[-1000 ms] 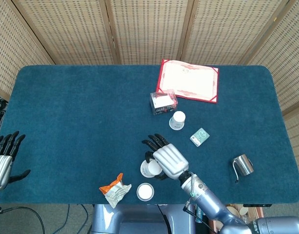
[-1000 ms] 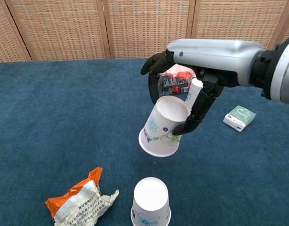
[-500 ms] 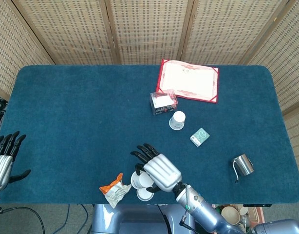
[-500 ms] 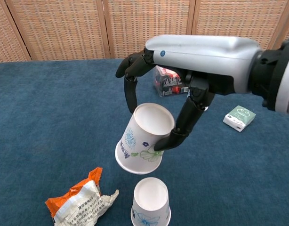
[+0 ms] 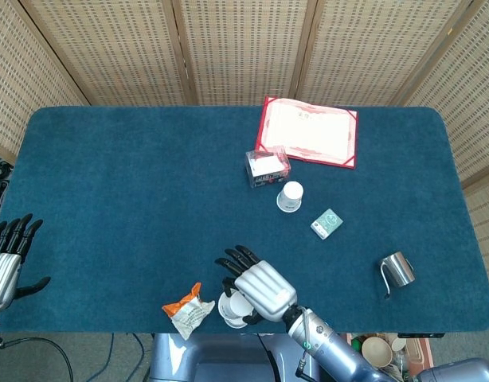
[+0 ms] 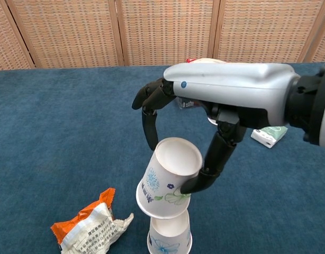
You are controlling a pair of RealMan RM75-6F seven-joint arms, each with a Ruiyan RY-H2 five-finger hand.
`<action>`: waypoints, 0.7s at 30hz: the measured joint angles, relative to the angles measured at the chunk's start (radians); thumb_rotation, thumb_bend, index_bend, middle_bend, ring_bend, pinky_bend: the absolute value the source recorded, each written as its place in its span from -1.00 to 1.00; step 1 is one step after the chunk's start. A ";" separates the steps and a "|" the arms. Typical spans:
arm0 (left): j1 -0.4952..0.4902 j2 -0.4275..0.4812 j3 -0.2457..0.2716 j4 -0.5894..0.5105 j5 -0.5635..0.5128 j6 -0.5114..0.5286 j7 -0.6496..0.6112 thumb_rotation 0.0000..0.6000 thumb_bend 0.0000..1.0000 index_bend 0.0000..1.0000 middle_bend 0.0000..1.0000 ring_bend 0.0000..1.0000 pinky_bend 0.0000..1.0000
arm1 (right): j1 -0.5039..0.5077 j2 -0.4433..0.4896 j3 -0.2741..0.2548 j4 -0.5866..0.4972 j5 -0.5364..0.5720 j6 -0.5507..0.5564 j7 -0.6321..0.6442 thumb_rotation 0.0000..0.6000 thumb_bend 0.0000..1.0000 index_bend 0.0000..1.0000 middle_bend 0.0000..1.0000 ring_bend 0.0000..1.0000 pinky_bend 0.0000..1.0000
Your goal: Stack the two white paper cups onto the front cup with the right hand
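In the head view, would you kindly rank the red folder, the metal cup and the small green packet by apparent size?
1. Red folder, clearly the largest.
2. Metal cup.
3. Small green packet, only slightly smaller than the cup; those two are close.

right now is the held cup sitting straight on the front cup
No, the held cup in the right hand is tilted, its rim just over the top of the front cup.

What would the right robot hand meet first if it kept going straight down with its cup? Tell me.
Most likely the front cup: the held cup in the right robot hand sits tilted just over its top, possibly already touching.
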 measured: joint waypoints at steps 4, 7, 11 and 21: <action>0.000 0.000 0.000 -0.001 -0.001 0.000 0.001 1.00 -0.67 -1.00 -1.00 -1.00 -1.00 | 0.008 0.000 -0.008 -0.001 0.015 0.000 -0.005 1.00 -0.87 0.07 -0.58 -1.00 -1.00; 0.000 0.000 -0.001 -0.002 -0.003 -0.001 0.000 1.00 -0.67 -1.00 -1.00 -1.00 -1.00 | 0.010 0.003 -0.015 -0.001 0.030 0.003 -0.007 1.00 -0.87 0.07 -0.58 -1.00 -1.00; -0.001 0.000 -0.001 -0.003 -0.006 -0.003 0.003 1.00 -0.67 -1.00 -1.00 -1.00 -1.00 | 0.015 0.005 -0.023 -0.004 0.036 0.009 -0.008 1.00 -0.87 0.07 -0.58 -1.00 -1.00; 0.000 0.001 -0.001 -0.004 -0.005 -0.001 -0.002 1.00 -0.67 -1.00 -1.00 -1.00 -1.00 | 0.023 0.001 -0.042 0.001 0.049 0.015 -0.007 1.00 -0.87 0.07 -0.58 -1.00 -1.00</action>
